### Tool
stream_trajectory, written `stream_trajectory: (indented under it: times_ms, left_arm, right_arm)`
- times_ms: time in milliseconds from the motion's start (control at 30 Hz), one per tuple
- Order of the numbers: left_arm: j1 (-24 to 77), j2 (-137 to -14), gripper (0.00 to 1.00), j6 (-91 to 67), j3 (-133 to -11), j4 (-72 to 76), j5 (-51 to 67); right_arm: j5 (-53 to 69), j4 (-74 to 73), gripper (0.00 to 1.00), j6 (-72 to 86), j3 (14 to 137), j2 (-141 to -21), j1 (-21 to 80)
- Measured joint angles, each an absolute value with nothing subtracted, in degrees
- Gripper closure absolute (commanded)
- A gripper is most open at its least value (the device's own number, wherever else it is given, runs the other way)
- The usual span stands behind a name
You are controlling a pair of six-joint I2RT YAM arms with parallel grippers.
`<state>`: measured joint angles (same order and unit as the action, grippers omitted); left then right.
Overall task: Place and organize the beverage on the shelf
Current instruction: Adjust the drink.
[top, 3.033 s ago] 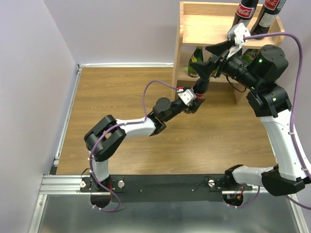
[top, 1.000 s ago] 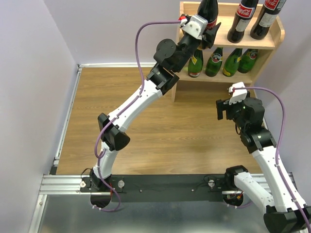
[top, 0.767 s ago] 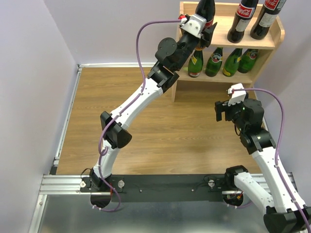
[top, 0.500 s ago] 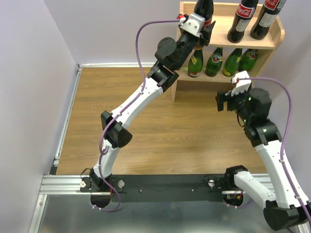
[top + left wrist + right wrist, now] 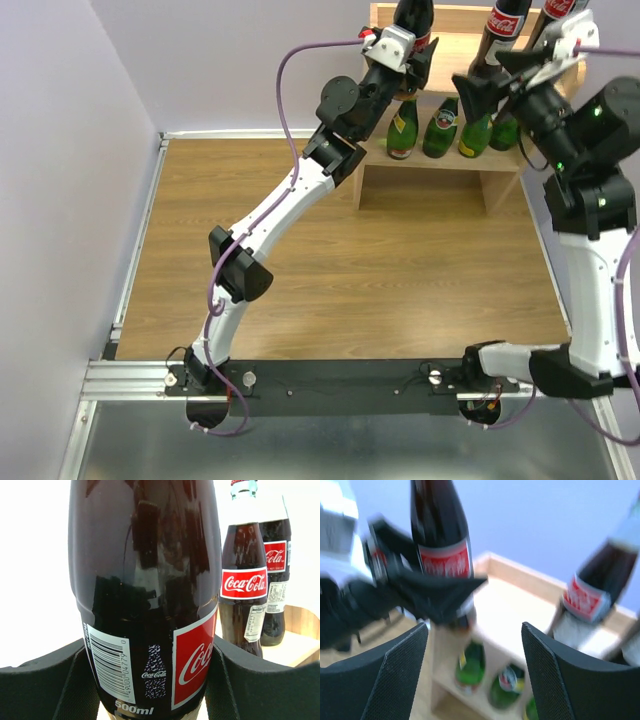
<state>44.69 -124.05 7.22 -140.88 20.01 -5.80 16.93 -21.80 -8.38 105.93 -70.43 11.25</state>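
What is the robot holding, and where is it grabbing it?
Left fingers hold a cola bottle low down, at the label. Right fingers hold nothing.

Three upright cola bottles top the wooden shelf; four green bottles line its lower tier.

dark cola bottles with red labels; green bottles.

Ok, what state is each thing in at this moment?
left gripper: shut on the held cola bottle
held cola bottle: upright, at the left end of the shelf, top tier
other two cola bottles: standing on the top tier
green bottles: upright on the lower tier
right gripper: open, empty, raised by the top tier
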Motion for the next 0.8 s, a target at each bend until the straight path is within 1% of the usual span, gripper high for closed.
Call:
stream_trajectory:
  times_ms: [167, 367, 533, 800]
  left_arm:
    - [44.6, -124.3, 1.0, 7.0, -140.9, 21.0, -5.8]
    - [44.2, -124.4, 1.0, 7.0, -140.9, 21.4, -5.8]
    - [44.2, -124.4, 1.0, 6.9, -140.9, 21.5, -5.8]
    - [44.0, -124.8, 1.0, 6.6, -140.9, 22.5, -5.3]
  right_arm:
    - [22.6, -20.7, 0.2, -4.3, 119.3, -80.8, 11.2]
    - [28.6, -20.3, 0.2, 0.9, 128.1, -89.2, 11.2]
    - [32.6, -19.1, 0.21, 4.1, 131.5, -92.1, 11.2]
    - [35.7, -15.8, 0.22, 8.2, 135.9, -95.3, 11.2]
